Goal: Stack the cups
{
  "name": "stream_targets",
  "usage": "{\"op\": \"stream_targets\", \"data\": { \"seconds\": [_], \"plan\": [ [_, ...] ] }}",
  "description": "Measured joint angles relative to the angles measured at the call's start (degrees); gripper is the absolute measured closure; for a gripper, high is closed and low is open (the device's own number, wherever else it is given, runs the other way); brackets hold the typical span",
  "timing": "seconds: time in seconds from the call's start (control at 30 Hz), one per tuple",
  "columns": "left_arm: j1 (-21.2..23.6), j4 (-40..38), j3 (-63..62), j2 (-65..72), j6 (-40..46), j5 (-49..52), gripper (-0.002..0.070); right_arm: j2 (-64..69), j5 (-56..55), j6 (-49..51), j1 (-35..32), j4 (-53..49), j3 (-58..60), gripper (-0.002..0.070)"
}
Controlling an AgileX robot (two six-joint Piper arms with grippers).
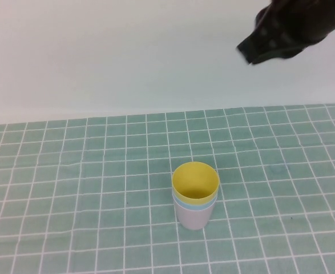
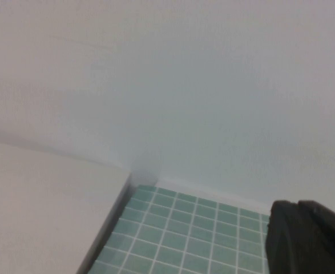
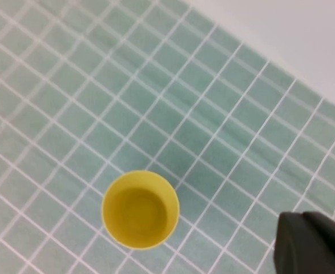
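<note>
Stack of cups stands upright near the middle of the counter (image 1: 70, 171), on the green checked cloth (image 1: 270, 142). Yellow cup (image 1: 196, 181) sits innermost; a thin light blue rim (image 1: 194, 206) shows just below its lip; the pink cup (image 1: 194, 220) is outermost and touches the cloth. All three appear nested, so I judge the stacking done.

My right tool (image 1: 253, 51) is high above the far right of the counter, well apart from the stack; it has hold of nothing, and how far it is open I cannot tell. In the right wrist view the yellow cup (image 3: 140, 209) is seen from above, empty, with only a dark corner of the tool in frame. My left tool (image 2: 307, 237) is off by the counter's edge, away from the cups; it is fully shut on nothing.

Handling judgement: thin plastic, light, smooth, rims slightly flexible. Stack tips easily. If moved, pinch the pink outer wall low down, gently, not the yellow rim alone.
</note>
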Motion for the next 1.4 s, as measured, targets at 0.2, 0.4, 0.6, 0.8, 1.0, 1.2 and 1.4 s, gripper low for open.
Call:
{"op": "stream_targets", "data": {
  "seconds": [0.2, 0.4, 0.6, 0.8, 1.0, 1.2, 1.4],
  "plan": [
    [5.8, -2.3, 0.0, 0.0, 0.0, -0.1, 0.0676, -4.7, 0.0, 1.4, 0.0, 0.0, 0.0, 0.0674],
    [6.6, -7.9, 0.8, 0.1, 0.0, -1.7, 0.0676, -5.7, 0.0, 1.7, 0.0, 0.0, 0.0, 0.0675],
    [6.6, -10.5, 8.8, 0.1, -0.1, -13.7, 0.0676, -5.3, 0.0, 1.8, 0.0, -0.3, 0.0, 0.0677],
    [6.5, -12.9, 23.5, 0.1, -0.1, -29.2, 0.0676, -5.1, 0.0, 0.0, -0.6, -4.5, 0.0, 0.0678],
    [6.4, -15.1, 39.2, 0.1, -0.1, -36.5, 0.0676, -13.5, -8.4, 0.0, -3.1, -5.0, 7.5, 0.0678],
    [6.4, -16.2, 52.8, 0.1, -0.1, -41.6, 0.0676, -31.2, -29.5, 0.0, -9.0, -4.0, 29.5, 0.0678],
    [6.4, -14.9, 55.3, 0.1, 0.7, -40.6, 0.0676, -50.4, -45.0, 0.0, -20.4, 1.4, 57.4, 0.0678]
  ]
}}
